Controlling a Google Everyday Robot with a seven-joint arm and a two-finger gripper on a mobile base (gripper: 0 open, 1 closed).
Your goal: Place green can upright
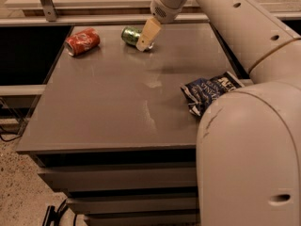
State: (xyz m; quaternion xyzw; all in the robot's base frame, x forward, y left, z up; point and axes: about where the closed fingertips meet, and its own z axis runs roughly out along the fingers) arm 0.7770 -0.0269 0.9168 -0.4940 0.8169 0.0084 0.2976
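1. The small green metal drink can lies on its side near the far edge of the flat grey table, a little left of the middle.
2. The cream-coloured two-finger gripper hangs from the white robot arm at the can's right end and overlaps it in the camera view. Whether it is open, closed or already holding the can cannot be told.
3. A red soda can, also on its side, lies to the left of the green one and apart from it. A crumpled dark blue snack bag lies at the table's right edge, well apart from both cans.
4. A can on its side rolls easily, so an off-centre touch could probably send it left toward the red can or over the far edge.
5. A hold taken too near one end may let the can swing or slip as it is turned.
6. If the can is released while tilted, it would likely topple back onto its side.
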